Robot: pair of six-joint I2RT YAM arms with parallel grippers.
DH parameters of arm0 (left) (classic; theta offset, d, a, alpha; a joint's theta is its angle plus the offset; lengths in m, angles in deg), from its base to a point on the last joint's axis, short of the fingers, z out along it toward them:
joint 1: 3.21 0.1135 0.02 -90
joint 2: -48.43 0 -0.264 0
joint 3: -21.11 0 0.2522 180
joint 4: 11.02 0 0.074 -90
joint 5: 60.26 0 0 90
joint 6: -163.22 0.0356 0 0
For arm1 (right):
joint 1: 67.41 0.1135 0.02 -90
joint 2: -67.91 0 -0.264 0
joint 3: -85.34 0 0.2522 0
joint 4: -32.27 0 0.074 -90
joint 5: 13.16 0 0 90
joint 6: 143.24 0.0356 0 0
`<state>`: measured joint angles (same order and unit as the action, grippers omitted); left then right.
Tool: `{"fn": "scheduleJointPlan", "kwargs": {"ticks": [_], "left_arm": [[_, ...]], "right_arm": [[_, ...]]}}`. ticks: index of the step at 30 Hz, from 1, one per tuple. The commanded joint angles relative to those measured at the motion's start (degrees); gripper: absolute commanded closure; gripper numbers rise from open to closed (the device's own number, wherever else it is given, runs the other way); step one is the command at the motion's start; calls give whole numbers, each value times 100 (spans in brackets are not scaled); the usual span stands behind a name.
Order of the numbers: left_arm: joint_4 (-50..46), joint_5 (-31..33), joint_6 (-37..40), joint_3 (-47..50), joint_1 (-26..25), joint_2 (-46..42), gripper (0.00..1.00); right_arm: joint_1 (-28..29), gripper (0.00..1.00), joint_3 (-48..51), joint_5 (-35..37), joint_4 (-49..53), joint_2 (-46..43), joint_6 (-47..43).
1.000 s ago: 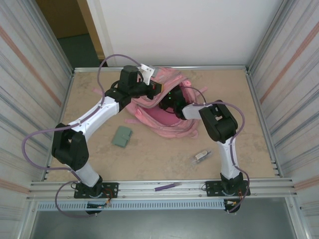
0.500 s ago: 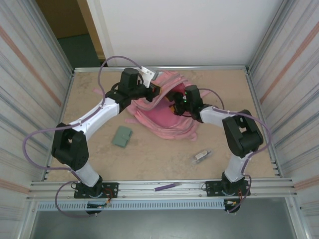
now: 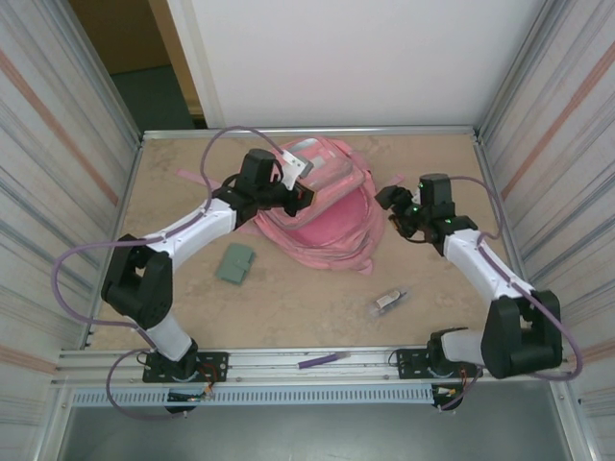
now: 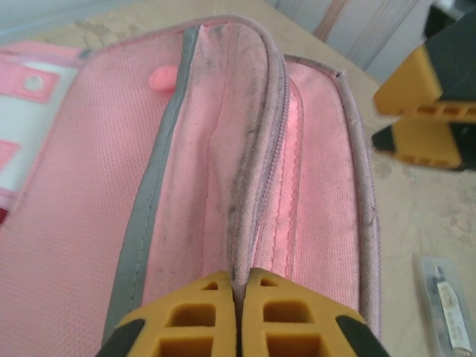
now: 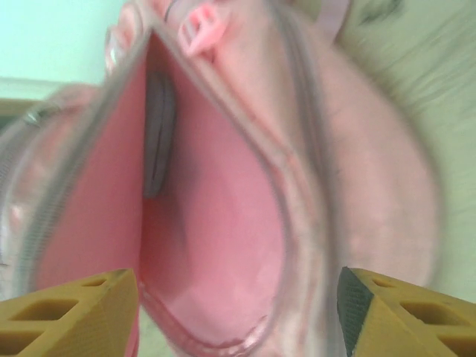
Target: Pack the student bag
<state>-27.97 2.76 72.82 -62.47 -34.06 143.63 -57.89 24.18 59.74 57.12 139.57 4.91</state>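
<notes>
- left gripper (image 4: 238, 288) is pinched shut on the zipper edge of the bag (image 3: 322, 219); i'd lower that lip so the mouth closes
- bag sits mid-table (image 3: 461, 163) toward the back, touching that gripper, opening facing right
- right gripper (image 3: 394, 202) is wide open with nothing in it, just off the bag's right side, not touching; i'd guess it should help close the bag next without snagging the zipper
</notes>
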Motion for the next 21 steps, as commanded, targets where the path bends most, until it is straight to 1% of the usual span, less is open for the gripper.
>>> {"fn": "scheduleJointPlan", "kwargs": {"ticks": [1,2,3,4,8,11,14,16,18,19,21], "left_arm": [[-126,62,-18,190,-61,-63,78],[-115,154,-100,310,-110,-145,69],[-96,294,-208,431,-169,-234,64],[-99,450,-329,565,-234,-354,61],[-429,884,-729,1083,-343,-956,54],[-772,1383,-1007,1449,-336,-1475,51],[-774,1853,-1135,1952,-309,-2043,47],[-757,2105,-1329,2356,-159,-2400,43],[-819,2257,-1827,2678,181,-2623,39],[-876,2137,-2112,2807,456,-2692,38],[-856,1825,-2324,3100,990,-2740,38]], "right_arm": [[-17,29,44,462,611,-394,-820],[25,29,-38,466,631,-472,-1031],[77,29,-136,511,696,-525,-1231],[180,30,-270,616,800,-569,-1435],[740,30,-679,1217,948,-546,-2115],[1055,30,-1022,1384,1034,-335,-2355],[1562,31,-1356,1692,1084,-110,-2541],[1972,31,-1550,1773,950,80,-2636],[2334,32,-1716,1779,867,291,-2677],[2524,32,-1798,1813,848,410,-2668],[2817,32,-1913,1800,780,692,-2617]]}}
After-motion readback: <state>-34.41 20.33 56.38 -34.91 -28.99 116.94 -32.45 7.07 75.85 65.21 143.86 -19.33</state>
